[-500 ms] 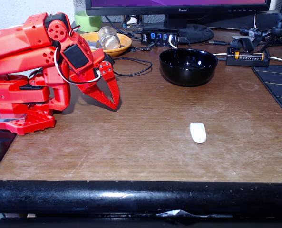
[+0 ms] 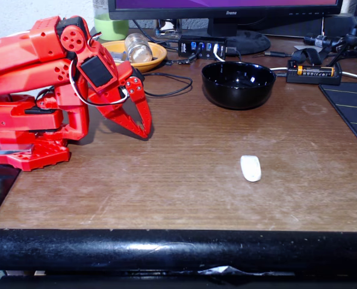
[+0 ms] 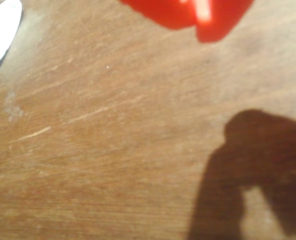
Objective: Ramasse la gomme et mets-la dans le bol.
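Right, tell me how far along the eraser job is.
Nothing looks done yet. The eraser lies on the table, in the fixed view in front of the bowl and well apart from it, and the bowl holds nothing visible. Nothing is in hand: the tool sits shut and empty near the arm's base, tips down by the table. Left: reach the eraser, grip it, carry it over, drop it in.

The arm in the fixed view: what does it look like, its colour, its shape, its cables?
The arm is bright red plastic with blocky segments and round joint caps. A black rectangular motor face sits near the wrist, and a thin white cable loops below it. The gripper has two long red fingers tapering to points.
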